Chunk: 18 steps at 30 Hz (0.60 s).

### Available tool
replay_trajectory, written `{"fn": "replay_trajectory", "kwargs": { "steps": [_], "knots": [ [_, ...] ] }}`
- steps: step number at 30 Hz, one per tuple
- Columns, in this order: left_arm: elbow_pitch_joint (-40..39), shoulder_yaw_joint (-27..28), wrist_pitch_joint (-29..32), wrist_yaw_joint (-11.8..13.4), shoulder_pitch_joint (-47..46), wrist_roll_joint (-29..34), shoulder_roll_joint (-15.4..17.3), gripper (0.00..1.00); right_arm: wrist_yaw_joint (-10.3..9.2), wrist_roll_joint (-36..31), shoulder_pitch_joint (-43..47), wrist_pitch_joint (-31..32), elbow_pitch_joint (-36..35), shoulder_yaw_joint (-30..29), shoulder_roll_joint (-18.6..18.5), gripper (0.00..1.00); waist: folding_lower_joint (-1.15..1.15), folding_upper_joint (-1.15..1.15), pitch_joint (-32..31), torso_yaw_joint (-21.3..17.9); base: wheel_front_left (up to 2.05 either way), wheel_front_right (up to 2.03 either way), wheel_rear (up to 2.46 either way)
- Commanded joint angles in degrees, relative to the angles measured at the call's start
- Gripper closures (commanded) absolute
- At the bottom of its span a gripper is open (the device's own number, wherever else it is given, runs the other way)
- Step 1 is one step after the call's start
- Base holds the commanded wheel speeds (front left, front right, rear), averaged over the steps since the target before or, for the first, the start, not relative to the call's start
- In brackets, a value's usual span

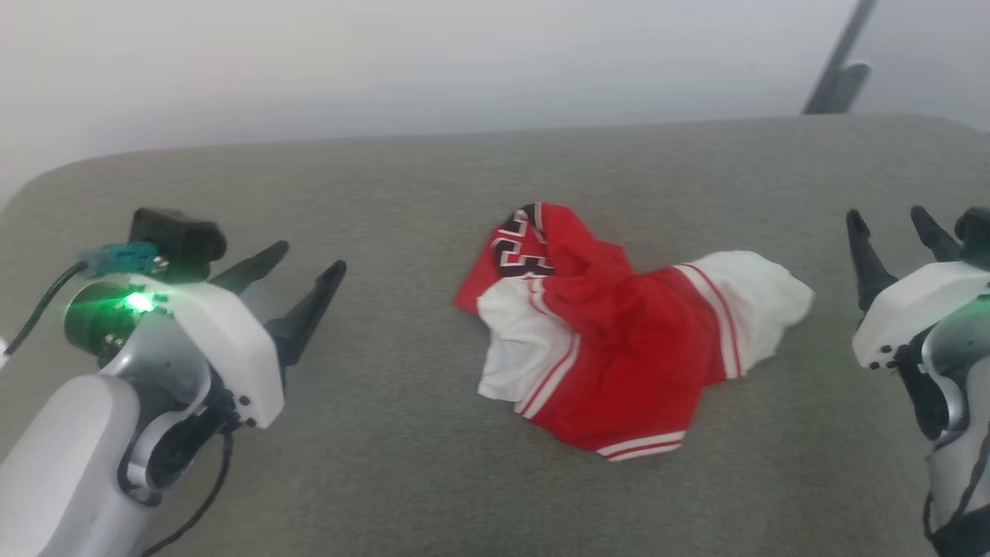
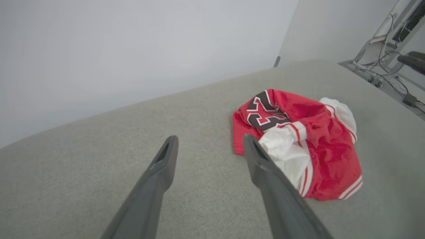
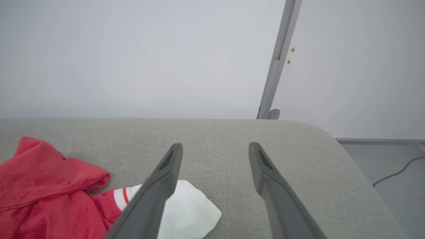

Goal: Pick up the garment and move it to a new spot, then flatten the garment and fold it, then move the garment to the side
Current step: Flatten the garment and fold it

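The garment (image 1: pixel 619 333) lies crumpled in a heap near the middle of the grey padded surface (image 1: pixel 402 433), red with white panels, striped trim and part of a black number showing. My left gripper (image 1: pixel 305 259) hovers open at the left, well apart from the heap. At the right edge my right gripper (image 1: pixel 889 220) is open too, just beyond the garment's white corner. In the left wrist view the garment (image 2: pixel 298 142) lies right of the open gripper (image 2: pixel 209 141). In the right wrist view its white corner (image 3: pixel 189 212) lies under the left finger (image 3: pixel 159 189) of the open gripper (image 3: pixel 215 147).
A pale wall runs behind the surface. A grey metal pole (image 1: pixel 839 66) stands at the back right. Beyond the surface's right end there is floor with cables (image 2: pixel 398 86) and a stand. The surface's corners are rounded.
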Motion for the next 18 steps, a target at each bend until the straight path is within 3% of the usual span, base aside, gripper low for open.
{"fn": "replay_trajectory", "kwargs": {
  "steps": [1, 10, 18],
  "knots": [
    [0.10, -0.23, 0.45, -0.27, -0.49, -0.49, -0.34, 0.00, -0.10, -0.21, 0.41, -0.78, -0.48, -0.30, 0.41, 0.00, 0.00, 0.00, 0.24, -1.94, 0.00, 0.00, 0.00],
    [2.78, -5.42, 11.24, 0.00, -5.30, -2.32, -2.13, 0.00, -0.10, -4.90, 1.72, -14.21, -6.16, -1.67, 5.04, 0.00, 0.00, 0.00, 2.33, -8.43, 0.00, 0.00, 0.00],
    [6.51, -8.86, 18.41, 1.21, -5.40, -3.80, -3.00, 0.00, -0.10, -6.34, 3.17, -17.40, -7.48, -3.89, 7.98, 0.00, 0.00, 0.00, 4.81, -12.55, 0.00, 0.00, 0.00]
  ]
}}
